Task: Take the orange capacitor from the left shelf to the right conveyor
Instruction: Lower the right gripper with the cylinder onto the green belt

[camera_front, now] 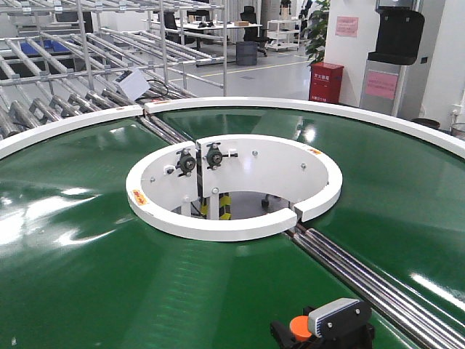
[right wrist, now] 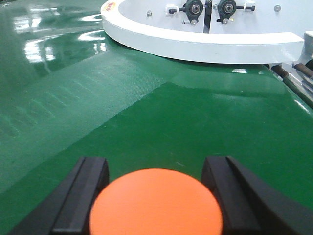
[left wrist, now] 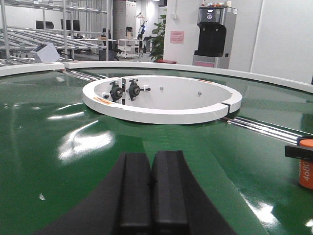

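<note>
The orange capacitor sits between my right gripper's two black fingers, its round orange top filling the bottom of the right wrist view. The gripper is closed on it just above the green conveyor belt. In the front view the capacitor and right gripper are at the bottom edge. In the left wrist view the capacitor shows at the far right. My left gripper is shut and empty, low over the belt. The shelf's own contents are not visible.
A white ring hub with two black bearings stands at the belt's centre. Metal rollers run from the hub toward the front right. Roller racks stand behind the belt's white rim at back left.
</note>
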